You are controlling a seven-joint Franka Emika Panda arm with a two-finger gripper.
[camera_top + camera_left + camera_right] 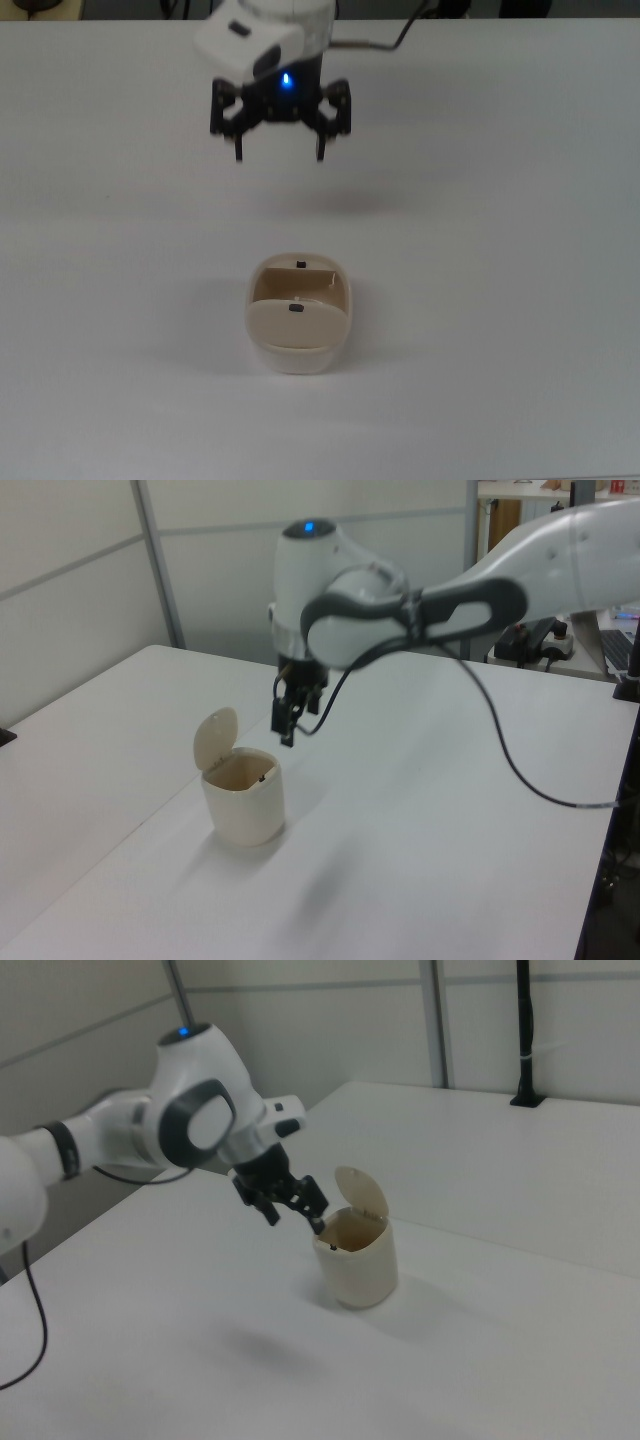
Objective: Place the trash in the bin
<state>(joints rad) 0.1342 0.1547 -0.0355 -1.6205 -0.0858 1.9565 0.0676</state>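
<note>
Top view shows us the gripper (279, 157) raised above the table (500, 250), jaws spread and empty, well apart from the bin (298, 316), whose flap stands open.

We are seeing the pincer (279, 157) hanging above the counter (500, 250), well apart from everything on it. The bin (298, 325) is standing on the counter, below the pincer in the top view, down and to the left of it in the left view, just to its right in the right view. The bin's lid (216, 739) is standing tilted up on the side facing away from the pincer.
</note>
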